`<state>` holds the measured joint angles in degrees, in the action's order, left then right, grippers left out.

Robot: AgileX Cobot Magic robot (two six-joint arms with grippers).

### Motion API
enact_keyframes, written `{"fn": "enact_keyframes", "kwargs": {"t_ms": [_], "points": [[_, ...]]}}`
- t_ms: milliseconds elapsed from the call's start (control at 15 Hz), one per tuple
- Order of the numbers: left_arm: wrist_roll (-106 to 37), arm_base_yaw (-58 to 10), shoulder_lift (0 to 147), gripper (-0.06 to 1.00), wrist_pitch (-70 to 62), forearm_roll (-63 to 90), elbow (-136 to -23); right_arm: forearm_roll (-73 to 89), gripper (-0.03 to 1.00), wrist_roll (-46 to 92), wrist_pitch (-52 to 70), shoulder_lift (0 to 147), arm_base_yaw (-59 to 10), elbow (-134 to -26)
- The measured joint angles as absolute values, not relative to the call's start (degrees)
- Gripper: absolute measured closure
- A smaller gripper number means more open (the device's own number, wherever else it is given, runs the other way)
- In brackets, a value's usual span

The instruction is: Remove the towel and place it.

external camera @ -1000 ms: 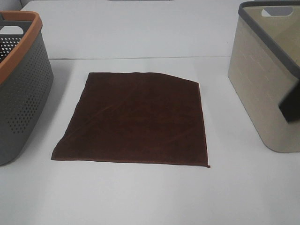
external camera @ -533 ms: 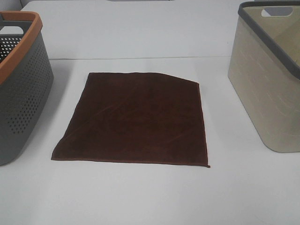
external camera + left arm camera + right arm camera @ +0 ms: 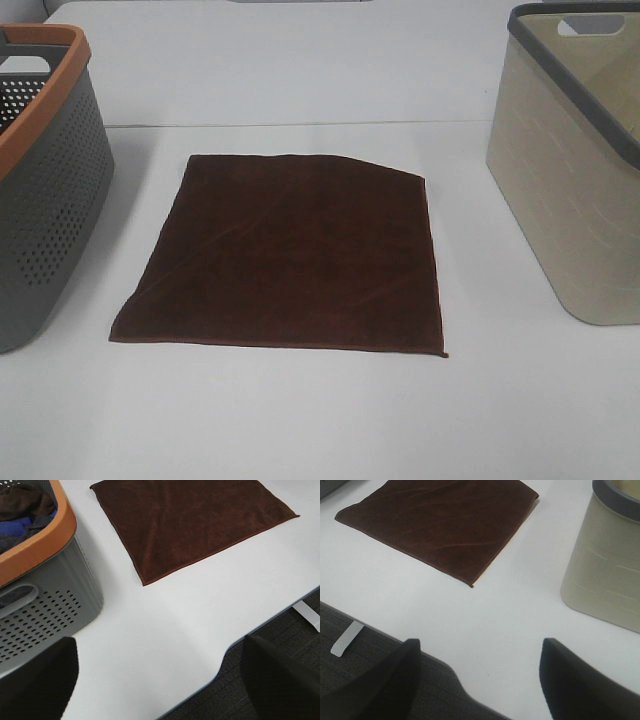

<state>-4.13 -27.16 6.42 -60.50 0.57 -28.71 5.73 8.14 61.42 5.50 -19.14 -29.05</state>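
Note:
The dark reddish-brown towel (image 3: 290,250) lies spread flat on the white table (image 3: 300,420), between the two baskets. It also shows in the left wrist view (image 3: 190,520) and the right wrist view (image 3: 440,525). Neither gripper shows in the high view. My left gripper (image 3: 160,680) is open and empty, back over the table's front edge, well away from the towel. My right gripper (image 3: 480,680) is open and empty, also back at the table's front edge.
A grey perforated basket with an orange rim (image 3: 40,170) stands at the left and holds dark and blue cloths (image 3: 20,510). A beige basket with a grey rim (image 3: 575,170) stands at the right. The table's front edge curves inward (image 3: 220,660).
A dark part of the right arm at the right edge of the high view has moved out of view. The towel has not moved.

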Motion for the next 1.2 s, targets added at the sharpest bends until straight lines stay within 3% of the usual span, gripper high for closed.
{"fn": "enact_keyframes", "kwargs": {"t_ms": [667,1200], "points": [[-4.30,-26.30,6.42,0.11,-60.50,0.57,-28.71,5.67,0.32,8.19,61.42,5.50,-19.14,-29.05],[-4.30,-5.67,6.13,0.11,-60.50,0.86,-28.71,5.73,0.32,8.19,61.42,4.53,-2.18,-29.05]]}}
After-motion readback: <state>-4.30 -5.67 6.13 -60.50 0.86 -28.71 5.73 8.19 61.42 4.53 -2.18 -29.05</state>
